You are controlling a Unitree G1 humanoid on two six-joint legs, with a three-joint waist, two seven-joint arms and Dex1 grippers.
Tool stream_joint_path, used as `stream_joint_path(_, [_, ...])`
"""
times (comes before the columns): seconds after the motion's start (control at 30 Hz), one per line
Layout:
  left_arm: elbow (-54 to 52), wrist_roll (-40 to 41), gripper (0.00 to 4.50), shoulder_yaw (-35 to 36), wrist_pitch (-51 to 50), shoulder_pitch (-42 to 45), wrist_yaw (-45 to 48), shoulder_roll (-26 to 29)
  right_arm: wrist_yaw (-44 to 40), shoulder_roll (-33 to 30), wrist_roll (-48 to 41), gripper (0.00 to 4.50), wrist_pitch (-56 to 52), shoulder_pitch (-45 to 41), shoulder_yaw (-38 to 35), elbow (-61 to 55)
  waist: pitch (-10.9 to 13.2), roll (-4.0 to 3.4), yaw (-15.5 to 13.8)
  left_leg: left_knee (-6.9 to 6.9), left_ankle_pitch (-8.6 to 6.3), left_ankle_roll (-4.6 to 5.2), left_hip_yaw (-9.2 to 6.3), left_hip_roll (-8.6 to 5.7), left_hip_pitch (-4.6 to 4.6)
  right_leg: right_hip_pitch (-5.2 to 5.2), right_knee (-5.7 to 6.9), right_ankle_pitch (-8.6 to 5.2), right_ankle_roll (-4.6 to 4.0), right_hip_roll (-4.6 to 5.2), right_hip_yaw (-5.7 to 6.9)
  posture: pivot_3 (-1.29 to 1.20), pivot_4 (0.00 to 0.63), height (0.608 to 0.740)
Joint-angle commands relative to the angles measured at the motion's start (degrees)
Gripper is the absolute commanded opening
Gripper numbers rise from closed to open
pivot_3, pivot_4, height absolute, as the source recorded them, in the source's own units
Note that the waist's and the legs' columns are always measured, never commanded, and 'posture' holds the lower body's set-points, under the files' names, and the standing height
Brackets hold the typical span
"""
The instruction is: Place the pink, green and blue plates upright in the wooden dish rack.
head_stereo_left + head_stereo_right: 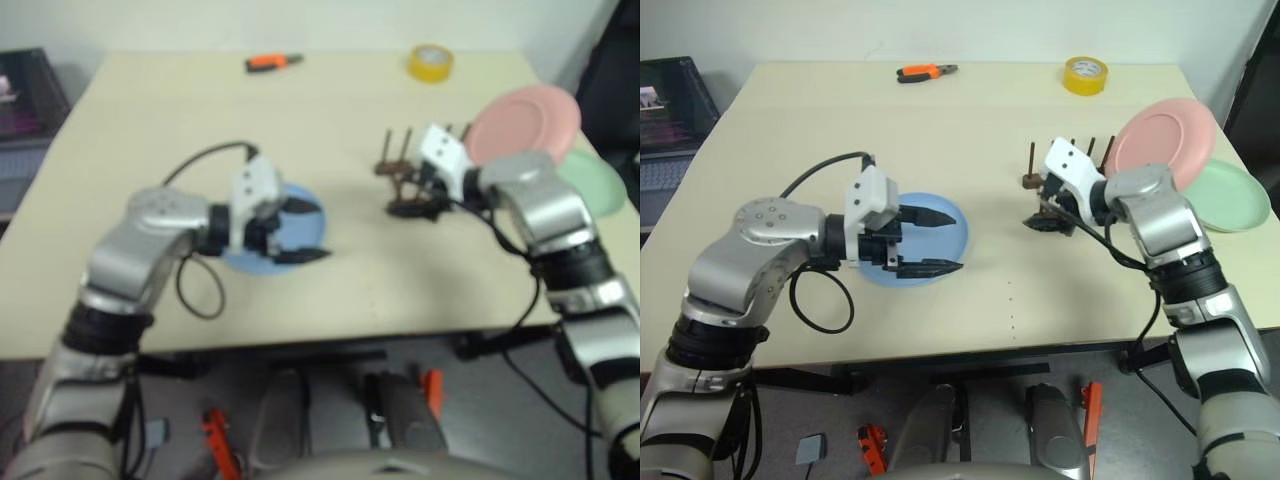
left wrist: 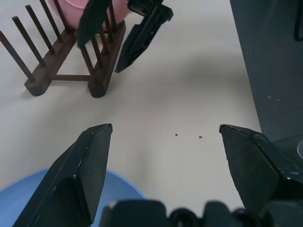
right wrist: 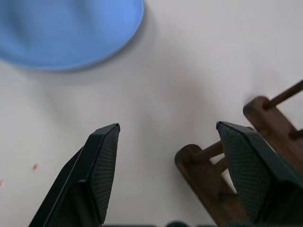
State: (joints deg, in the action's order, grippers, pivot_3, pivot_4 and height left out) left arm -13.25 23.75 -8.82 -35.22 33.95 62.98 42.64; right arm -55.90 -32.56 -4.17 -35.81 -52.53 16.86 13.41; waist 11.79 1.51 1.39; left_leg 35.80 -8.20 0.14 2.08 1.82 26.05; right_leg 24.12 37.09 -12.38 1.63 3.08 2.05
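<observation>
You are one plate in: the pink plate (image 1: 1162,138) stands upright in the wooden rack (image 1: 1052,196), while the green plate (image 1: 1227,197) lies flat on the tabletop (image 1: 990,130) just beside it, on the right, and the blue plate (image 1: 940,240) lies flat well to the left of the rack. The step in hand looks like picking up the blue plate.

Your left gripper (image 1: 928,241) hovers over that plate with its two fingers spread wide and nothing between them, the arm bent in from the left and the gripper pointing right, tipped a little downward. Your right gripper (image 3: 165,175) sits at the near left end of the rack, also wide open and empty, pointing forward-left and down toward the tabletop between rack and blue plate.

Next you will likely need to get a finger under the blue plate's rim; lying flat, it offers little to pinch, so the right gripper may have to steady it. Keep that right gripper from nudging the rack, or the pink plate may tip.
</observation>
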Motion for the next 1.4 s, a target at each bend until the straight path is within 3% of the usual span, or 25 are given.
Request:
stream_joint_path(0.03, [-2.1,-0.1,4.00,1.7,0.0,-0.1,-0.5,1.3,0.8,0.2,-0.3,3.56,1.6,-2.1,-2.6,0.1,0.0,0.00,-0.1,0.00,0.00,0.00,0.00,0.00,0.01,-0.01,-0.02,0.00,0.00,0.00,0.00,0.00,0.150,0.740])
stream_joint_path(0.1, [-2.5,0.3,4.00,2.1,-0.2,-0.3,-0.5,1.7,-1.2,-1.2,-1.6,3.56,0.4,-1.5,-3.3,-2.6,0.0,0.00,-0.1,-0.01,0.00,0.00,0.00,0.00,0.03,0.00,-0.02,0.00,0.00,0.01,0.00,0.00,0.150,0.740])
stream_joint_path(0.23, [-5.0,3.9,4.00,3.9,-1.5,-1.0,1.3,2.5,-8.4,-10.0,-10.0,3.56,-6.9,0.7,-10.8,-13.9,0.0,-0.03,-1.0,-0.01,0.00,0.00,-0.01,0.03,0.16,0.09,-0.04,-0.02,0.00,0.03,0.03,0.00,0.150,0.740])
stream_joint_path(0.43, [-6.2,5.7,4.00,4.3,-2.2,-2.0,2.3,3.3,-0.2,-17.8,-14.1,3.56,-13.0,-4.7,-26.5,-12.8,0.0,-0.03,-1.3,0.00,-0.19,-0.29,-0.03,0.08,0.13,0.09,-0.08,0.00,-0.06,0.08,0.06,0.00,0.150,0.740])
stream_joint_path(0.57, [-4.9,5.6,4.00,2.9,-2.0,-0.7,2.5,2.3,4.6,-22.0,-12.2,2.66,-11.3,-4.6,-30.4,-8.5,0.0,-0.01,-1.3,0.00,-0.23,-0.36,-0.06,0.06,0.12,0.07,-0.15,0.01,-0.08,0.12,0.08,0.00,0.150,0.740])
stream_joint_path(0.83, [-1.4,4.0,4.00,0.2,-0.5,2.8,3.8,0.3,20.2,-24.2,-1.1,0.02,-6.7,-1.0,-27.5,3.6,0.0,-0.03,-1.2,0.00,-0.01,0.00,0.11,-0.04,0.14,0.12,-0.15,0.02,-0.06,0.11,-0.08,0.00,0.150,0.740])
stream_joint_path(1.07, [-1.0,3.0,4.00,0.1,-0.7,4.1,1.3,-2.8,26.5,-21.5,2.6,0.02,-7.2,0.5,-25.1,5.8,0.0,-0.05,-1.1,-0.06,-0.01,0.01,0.17,-0.10,0.15,0.17,-0.11,0.01,-0.06,-0.04,-0.11,0.00,0.150,0.740])
stream_joint_path(1.27, [-1.6,1.9,4.00,-0.1,-3.3,4.8,-7.4,-9.6,29.4,-18.2,4.5,0.02,-7.5,0.8,-22.5,8.4,0.0,-0.04,-1.2,0.08,0.00,0.02,0.14,-0.10,0.14,0.06,-0.13,0.07,0.03,-0.03,-0.10,0.00,0.150,0.740])
stream_joint_path(1.4, [-3.1,1.7,4.00,-0.3,-4.1,3.5,-8.4,-10.0,31.7,-17.9,6.8,0.02,-6.5,0.5,-21.0,9.9,0.0,-0.04,-1.1,0.11,0.00,0.03,0.14,-0.13,0.14,0.07,-0.10,0.09,0.07,-0.04,-0.12,0.00,0.150,0.740])
